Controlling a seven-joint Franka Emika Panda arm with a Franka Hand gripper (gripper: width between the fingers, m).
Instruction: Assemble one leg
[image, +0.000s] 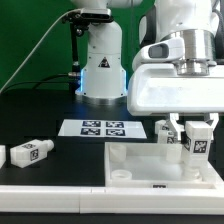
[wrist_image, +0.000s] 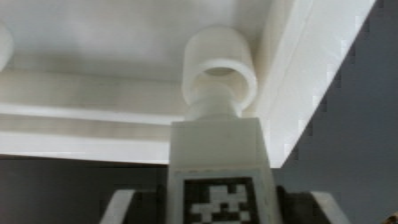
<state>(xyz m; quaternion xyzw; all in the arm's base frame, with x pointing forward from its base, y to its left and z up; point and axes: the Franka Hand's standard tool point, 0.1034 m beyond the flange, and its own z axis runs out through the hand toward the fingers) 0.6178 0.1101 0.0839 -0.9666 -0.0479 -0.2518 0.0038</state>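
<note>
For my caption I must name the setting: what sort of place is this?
Most likely a robotics lab bench, not a home or a factory. A robot arm stands on a black table before a green curtain, a marker board lies near its base, and the gripper holds a tagged leg.

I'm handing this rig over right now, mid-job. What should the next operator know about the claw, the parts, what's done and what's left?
Claw: shut on the leg, holding it upright.
Parts: the leg is at the corner of the large white square piece, toward the exterior view's right. In the wrist view its end lines up with a rounded socket. A loose leg lies on the table at the exterior view's left. The marker board lies behind the square piece.
Done: leg grasped and brought to the corner.
Left: seat it in the socket, then release. Whether it touches yet cannot be told.
</note>
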